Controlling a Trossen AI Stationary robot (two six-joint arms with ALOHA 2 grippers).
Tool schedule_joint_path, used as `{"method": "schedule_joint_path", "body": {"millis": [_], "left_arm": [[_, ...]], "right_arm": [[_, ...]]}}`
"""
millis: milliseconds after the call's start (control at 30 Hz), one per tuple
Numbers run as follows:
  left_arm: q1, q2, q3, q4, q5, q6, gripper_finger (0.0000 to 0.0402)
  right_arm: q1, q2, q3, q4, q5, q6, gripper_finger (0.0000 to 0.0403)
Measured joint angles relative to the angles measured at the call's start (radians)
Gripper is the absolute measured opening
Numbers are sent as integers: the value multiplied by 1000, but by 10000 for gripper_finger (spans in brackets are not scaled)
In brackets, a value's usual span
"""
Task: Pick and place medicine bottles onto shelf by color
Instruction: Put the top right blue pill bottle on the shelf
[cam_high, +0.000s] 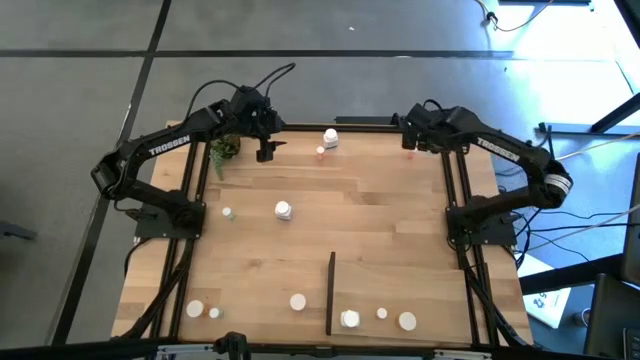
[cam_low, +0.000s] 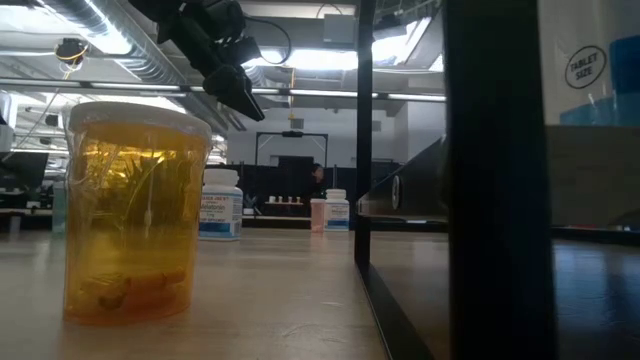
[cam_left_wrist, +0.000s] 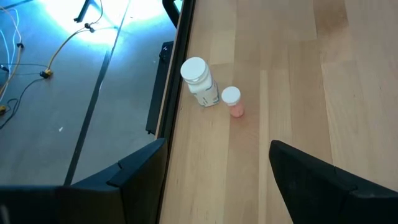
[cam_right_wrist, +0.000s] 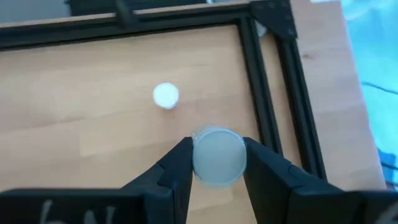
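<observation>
The right end effector (cam_right_wrist: 216, 163) hovers near the table's (cam_high: 380, 215) far right corner, its fingers (cam_right_wrist: 177, 168) pinching a round white-capped bottle (cam_right_wrist: 217, 155). A smaller white-capped bottle (cam_right_wrist: 165, 96) stands on the wood just beyond it. The left end effector (cam_high: 265, 152) hangs spread and empty above the far edge, beside the small green plant (cam_high: 224, 148). Near it, along the far edge, a white bottle (cam_left_wrist: 199, 81) stands just beside a smaller pinkish one (cam_left_wrist: 232, 101). Other bottles are scattered mid-table and along the near edge, on both sides of the shelf's black upright strip (cam_high: 330, 292).
</observation>
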Motion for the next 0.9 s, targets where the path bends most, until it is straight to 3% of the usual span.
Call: {"method": "schedule_joint_path", "body": {"millis": [167,467,900], "left_arm": [[0,0,0,0,0,0,277],[0,0,0,6,0,-4,277],[-1,0,0,60,0,-54,277]], "right_arm": [[62,-49,0,0,-7,-96,125],[187,-67,0,1,-128,-262,125],[378,-69,1,1,-184,-233,124]]}}
